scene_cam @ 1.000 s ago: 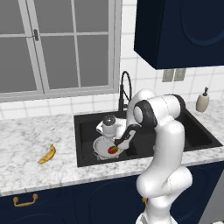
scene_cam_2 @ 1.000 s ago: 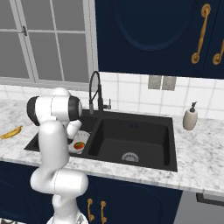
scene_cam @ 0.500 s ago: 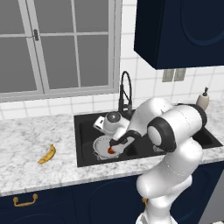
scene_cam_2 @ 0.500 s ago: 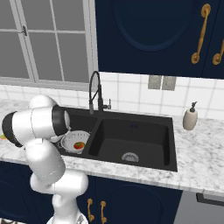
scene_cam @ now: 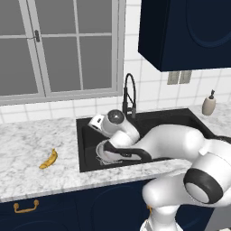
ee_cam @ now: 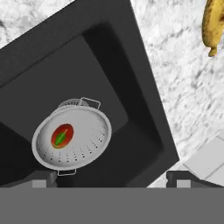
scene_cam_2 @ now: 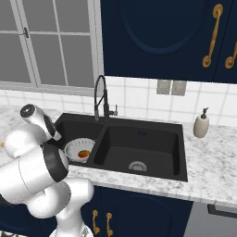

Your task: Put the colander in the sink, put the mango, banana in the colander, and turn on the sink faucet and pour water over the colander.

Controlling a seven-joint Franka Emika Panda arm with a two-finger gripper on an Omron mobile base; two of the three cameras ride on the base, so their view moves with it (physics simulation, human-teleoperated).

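The white perforated colander [ee_cam: 72, 138] sits in the left basin of the black sink [ee_cam: 87, 57], with the red and green mango [ee_cam: 61, 136] lying inside it. My gripper [ee_cam: 111, 180] hangs above that basin, open and empty, its fingertips [ee_cam: 43, 180] wide apart. The yellow banana [scene_cam: 48, 159] lies on the marble counter left of the sink, and is also seen as the banana [ee_cam: 213, 24] in the hand view. The black gooseneck faucet [scene_cam: 129, 94] stands behind the sink. From the right base view, the colander [scene_cam_2: 79, 150] holds the mango [scene_cam_2: 84, 153].
A beige soap dispenser [scene_cam_2: 201, 125] stands on the counter at the sink's back right. The right basin [scene_cam_2: 139, 143] has a round silver drain. My arm stretches across the sink's front edge. A window and dark cabinets rise behind the counter [scene_cam: 27, 140].
The hand has lifted away from the colander and swung left over the basin's left side, while the elbow has dropped forward. The mango stays in the colander.
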